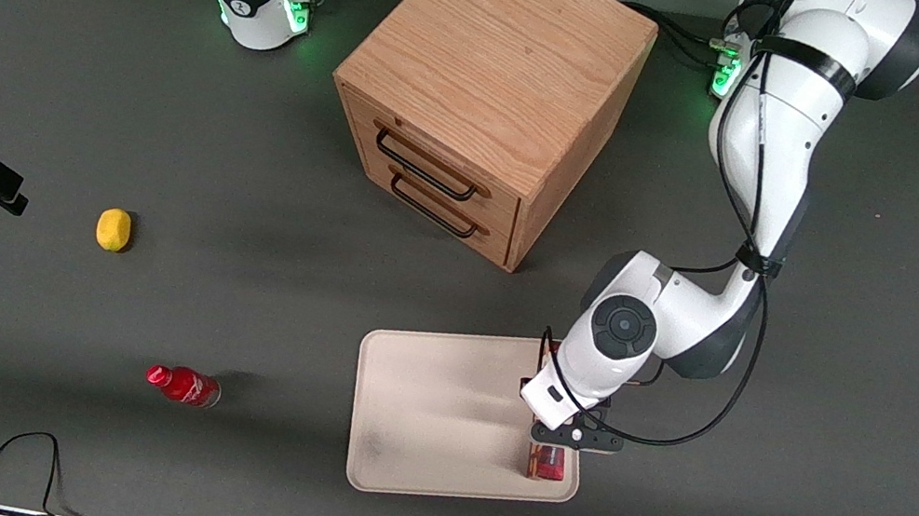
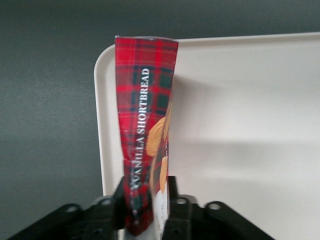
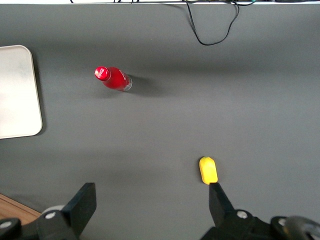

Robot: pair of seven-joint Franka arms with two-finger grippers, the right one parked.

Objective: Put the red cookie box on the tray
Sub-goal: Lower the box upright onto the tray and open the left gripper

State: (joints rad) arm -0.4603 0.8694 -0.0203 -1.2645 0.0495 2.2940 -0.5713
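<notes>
The left arm's gripper (image 1: pixel 553 437) hangs over the tray (image 1: pixel 432 414), above the tray's edge toward the working arm's end of the table. Its 2 fingers (image 2: pixel 118 202) are on the broad faces of the red cookie box (image 2: pixel 145 130), around it near its middle, so the jaws stand only as far apart as the carton is thick. In the left wrist view the box shows a red and dark-green tartan print, white lettering reading VANILLA SHORTBREAD along its length, and tan cookie pictures on the adjoining face; it runs away from the fingers over the tray's rim (image 2: pixel 102 150) at a rounded corner, with grey tabletop alongside. From the front, only a short dark-red piece of the box (image 1: pixel 546 463) shows under the gripper, within the tray's outline close to the rim; whether it touches the tray surface cannot be told. The tray is cream-beige with a low rim and a faint grey smudge near the corner nearest the front camera on the parked arm's side. A wooden drawer cabinet (image 1: pixel 488 93) with 2 black-handled drawers stands farther from the front camera than the tray. Toward the parked arm's end of the table lie a small red bottle (image 1: pixel 184 385) and a yellow lemon-like object (image 1: pixel 113 229), well apart from each other.
</notes>
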